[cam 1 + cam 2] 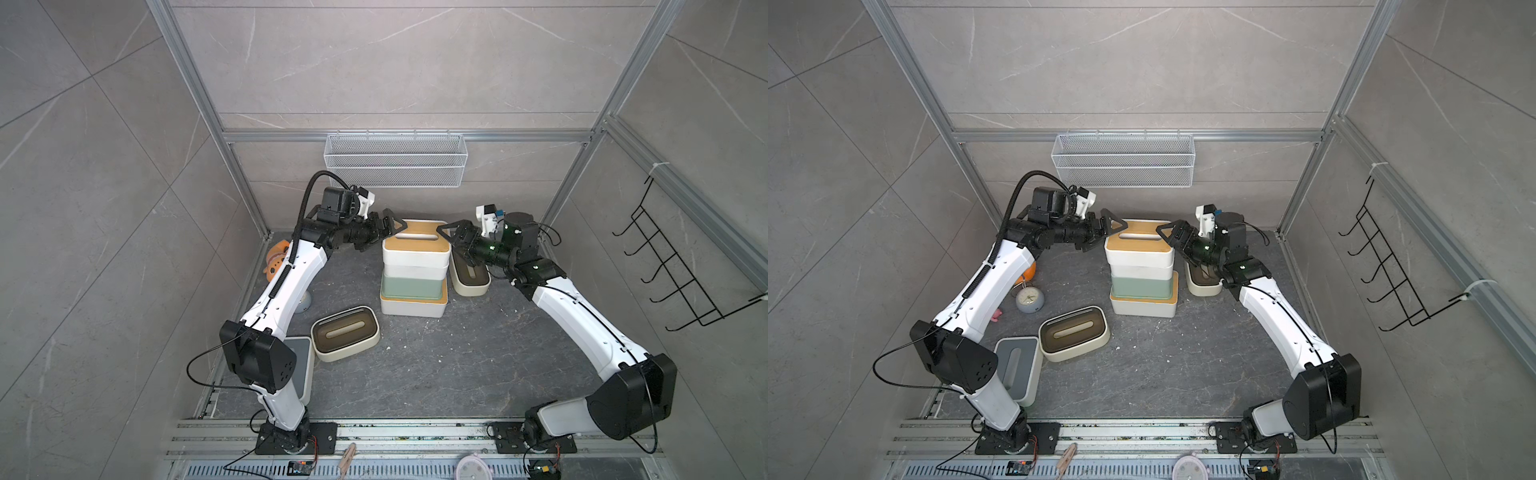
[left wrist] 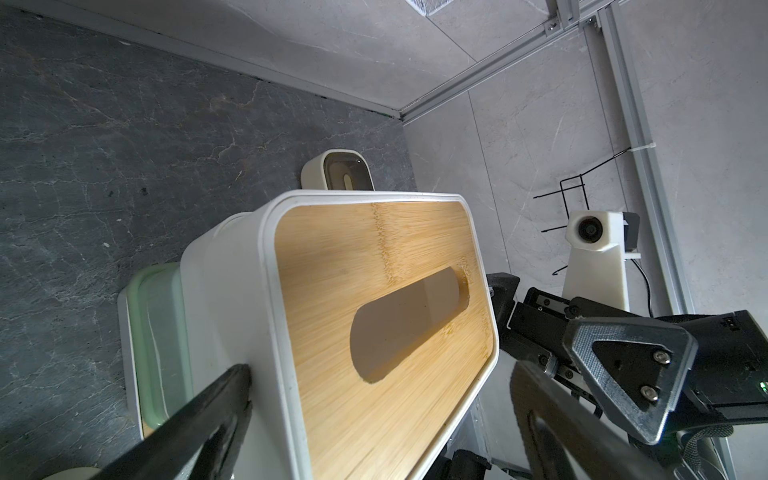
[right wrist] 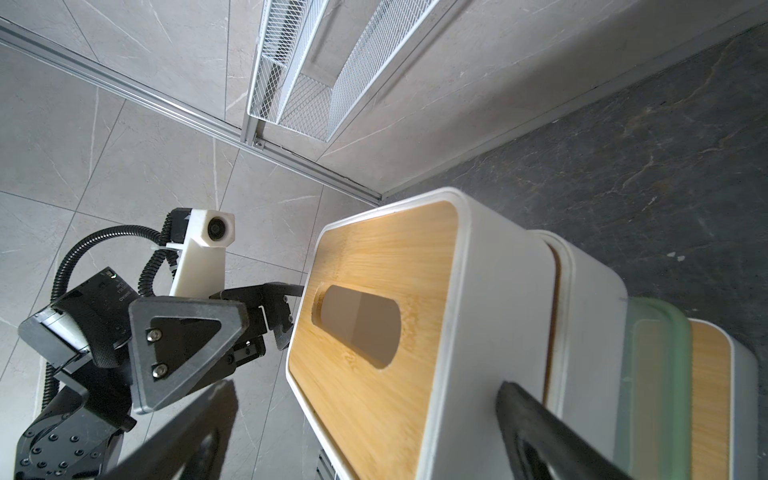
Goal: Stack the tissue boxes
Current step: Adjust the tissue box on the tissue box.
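Note:
Several tissue boxes stand stacked mid-floor. The top box [image 1: 415, 249] [image 1: 1139, 254] is white with a bamboo lid, over another white box [image 1: 415, 271], a pale green one [image 1: 412, 287] and a white bamboo-lidded base [image 1: 413, 308]. My left gripper [image 1: 380, 235] [image 2: 380, 374] is open and straddles the top box's left end; one finger [image 2: 237, 386] touches its wall. My right gripper [image 1: 455, 243] [image 3: 365, 386] is open astride the right end. A cream box with a brown lid [image 1: 345, 332] lies in front. Another cream box [image 1: 469, 278] sits under the right wrist. A grey-lidded white box [image 1: 1017, 370] is beneath the left arm.
A white wire mesh basket [image 1: 395, 160] hangs on the back wall above the stack. A small clock [image 1: 1030, 299] and an orange toy [image 1: 276, 257] lie by the left wall. A black wire rack [image 1: 673, 270] hangs on the right wall. Aluminium posts frame the floor.

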Controlling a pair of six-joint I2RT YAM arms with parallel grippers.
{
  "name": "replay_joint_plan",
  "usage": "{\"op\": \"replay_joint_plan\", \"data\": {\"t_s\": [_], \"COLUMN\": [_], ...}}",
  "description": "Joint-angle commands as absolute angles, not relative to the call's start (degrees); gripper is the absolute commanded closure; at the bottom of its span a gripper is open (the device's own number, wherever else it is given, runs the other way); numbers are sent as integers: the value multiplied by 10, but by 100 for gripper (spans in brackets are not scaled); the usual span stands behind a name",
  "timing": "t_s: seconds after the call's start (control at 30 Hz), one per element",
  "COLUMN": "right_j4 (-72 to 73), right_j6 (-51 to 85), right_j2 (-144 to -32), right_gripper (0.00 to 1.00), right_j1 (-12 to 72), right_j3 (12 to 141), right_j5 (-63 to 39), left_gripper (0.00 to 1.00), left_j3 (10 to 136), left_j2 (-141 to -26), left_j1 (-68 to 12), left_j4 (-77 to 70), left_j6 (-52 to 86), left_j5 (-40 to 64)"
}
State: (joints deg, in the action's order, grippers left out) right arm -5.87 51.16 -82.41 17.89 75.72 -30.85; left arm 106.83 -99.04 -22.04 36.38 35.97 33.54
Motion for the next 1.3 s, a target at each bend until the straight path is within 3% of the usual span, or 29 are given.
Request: {"op": "replay_joint_plan", "data": {"t_s": [0.0, 1.27], "right_j4": [-41, -53], "right_j6": [501, 495], "right_j2": [-819, -792], "right_gripper": [0, 0], "right_j1": [191, 192], "right_j3": [778, 753], "right_j5": [-320, -279], "left_gripper": [1, 1], "left_j3": [1103, 1135], "left_j2": [-983, -1011], "left_j1": [-235, -237], "left_j4": [358, 375], "left_j6": [359, 361], "left_j5": [379, 355]}}
